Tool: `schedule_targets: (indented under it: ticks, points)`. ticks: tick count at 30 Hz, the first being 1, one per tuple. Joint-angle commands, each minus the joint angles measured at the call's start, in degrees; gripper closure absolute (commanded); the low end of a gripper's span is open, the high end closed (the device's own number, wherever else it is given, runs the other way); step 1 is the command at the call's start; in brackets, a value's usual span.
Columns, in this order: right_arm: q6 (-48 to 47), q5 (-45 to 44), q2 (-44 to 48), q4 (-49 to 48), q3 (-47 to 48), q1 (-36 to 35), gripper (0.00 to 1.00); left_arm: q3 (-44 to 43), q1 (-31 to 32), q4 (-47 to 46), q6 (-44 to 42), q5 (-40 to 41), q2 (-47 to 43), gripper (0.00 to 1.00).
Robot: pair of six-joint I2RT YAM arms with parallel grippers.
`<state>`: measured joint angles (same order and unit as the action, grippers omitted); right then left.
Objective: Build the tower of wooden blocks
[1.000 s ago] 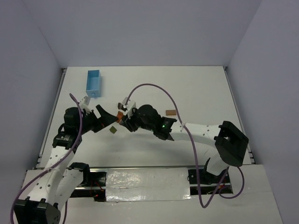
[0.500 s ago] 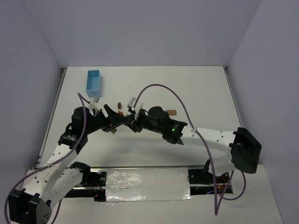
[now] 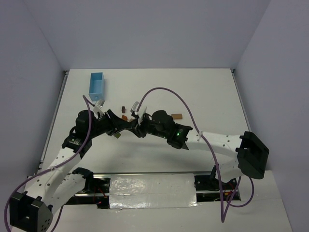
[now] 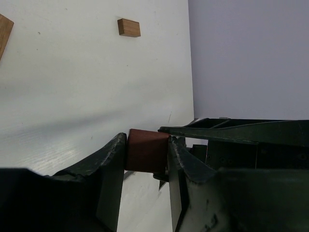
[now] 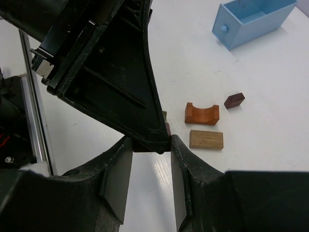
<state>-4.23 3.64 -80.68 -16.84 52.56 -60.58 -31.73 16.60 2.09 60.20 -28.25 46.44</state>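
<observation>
- The brown block [image 4: 147,151] is pinched by the left pincer [image 4: 146,145].
- Whether the right pincer [image 5: 150,145] grips it cannot be told.
- If released early, it could be dropped.

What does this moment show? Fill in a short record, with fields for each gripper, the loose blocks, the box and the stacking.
left gripper: shut on a reddish-brown block
right gripper: straddles that block and the left gripper's tip; grip unclear
loose blocks: orange arch, tan rectangle, dark brown cube, lying flat, unstacked
blue box: beyond the loose blocks, open top
stacking: not yet started
</observation>
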Motion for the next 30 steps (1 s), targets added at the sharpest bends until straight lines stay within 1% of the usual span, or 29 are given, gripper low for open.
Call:
schedule_targets:
  ticks: [1,2,3,4,5,6,9,12,15,16,18,19,21,26,30]
  points:
    - [1.24,-1.52,-1.93,-2.32,3.17,-0.51,0.70,-0.71,2.38,-5.86,1.93,-4.18,-0.38,0.86]
    - [1.50,-1.96,-2.11,-2.49,3.25,-0.51,0.66,-1.05,2.56,-5.87,1.93,-4.01,-0.38,0.87]
    - [1.68,-2.06,-1.93,-2.84,2.65,-0.51,0.49,-0.97,2.65,-6.13,2.19,-4.01,-0.55,0.87]
    - [1.94,-1.54,-1.41,-3.63,2.03,-0.59,0.35,-0.53,2.65,-7.09,3.15,-4.01,-0.90,0.88]
    - [2.21,-1.36,-0.97,-5.99,1.16,-0.51,0.16,-0.36,2.65,-7.71,3.86,-4.01,-1.26,0.89]
    - [2.47,-1.09,-0.53,-7.40,-0.94,-0.51,0.01,0.08,2.65,-8.32,5.43,-3.83,-2.13,0.91]
    - [3.35,-0.65,1.05,-11.45,-4.12,-0.42,0.00,1.22,2.65,-9.73,8.34,-2.52,-4.41,0.92]
    - [4.05,-0.91,2.46,-15.14,-6.84,-0.42,0.00,1.23,2.73,-8.69,9.92,-1.02,-6.43,0.93]
    - [6.60,0.66,5.53,-23.74,-12.46,-0.51,0.01,1.05,2.73,-7.01,11.59,0.74,-8.20,0.94]
    - [7.91,1.89,7.19,-29.07,-15.61,-0.51,0.04,1.31,2.74,-7.97,13.43,1.00,-9.07,0.94]
    - [8.97,3.47,8.43,-35.60,-19.05,-0.59,0.11,2.72,2.82,-9.37,15.72,1.09,-9.96,0.95]
    - [9.32,4.52,9.13,-41.89,-22.03,-0.51,0.18,3.07,2.82,-10.08,17.82,0.92,-10.66,0.99]
    - [10.29,4.53,9.49,-47.29,-24.24,-0.42,0.22,3.77,3.00,-11.40,19.50,0.83,-11.10,1.00]
    - [10.91,4.62,9.93,-49.25,-23.38,-0.51,0.23,4.30,3.09,-12.02,22.76,0.91,-12.42,1.00]
    - [8.28,4.19,8.45,-49.86,-21.27,-0.86,0.27,4.30,3.17,-12.46,23.99,0.48,-12.69,1.00]
